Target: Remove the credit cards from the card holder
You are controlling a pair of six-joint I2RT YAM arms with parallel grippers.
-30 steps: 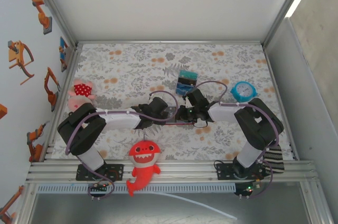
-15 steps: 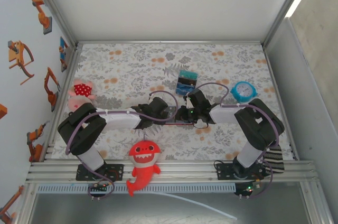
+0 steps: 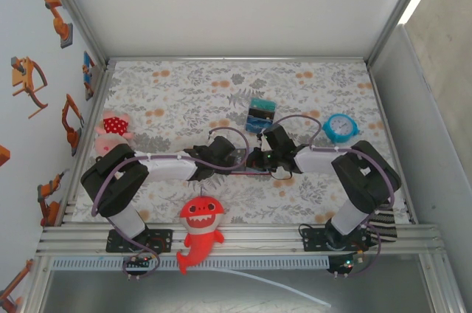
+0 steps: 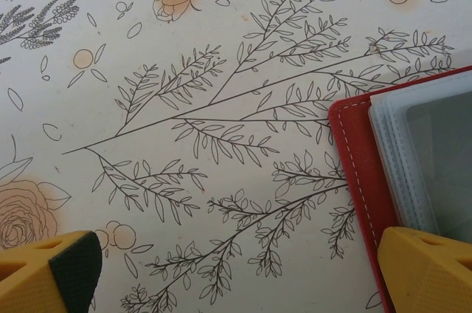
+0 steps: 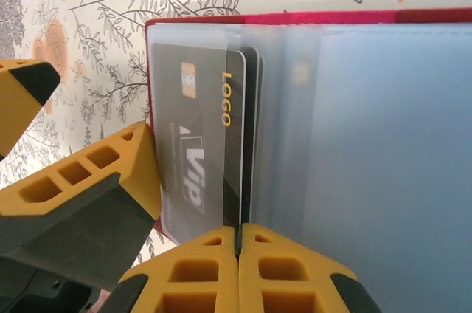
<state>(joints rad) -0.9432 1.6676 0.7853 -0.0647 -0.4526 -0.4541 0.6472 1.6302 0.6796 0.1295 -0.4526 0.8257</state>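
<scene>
The card holder [image 5: 193,21] is laid open on the floral tabletop [image 4: 184,69]. A grey credit card [image 5: 195,143], marked "LOGO" and "Vip", is seen in a clear sleeve. The right pincer [image 5: 237,245] is pressed together at that card's lower edge; whether it is pinched cannot be told. The left pincer [image 4: 236,272] is spread wide, one finger [image 4: 424,269] over the red border.

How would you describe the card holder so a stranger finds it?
On the floral tablecloth, look just past the red shark toy. The card holder lies open there: red cover, clear sleeves, a dark grey card inside. The striped block beyond it is teal and black.
</scene>
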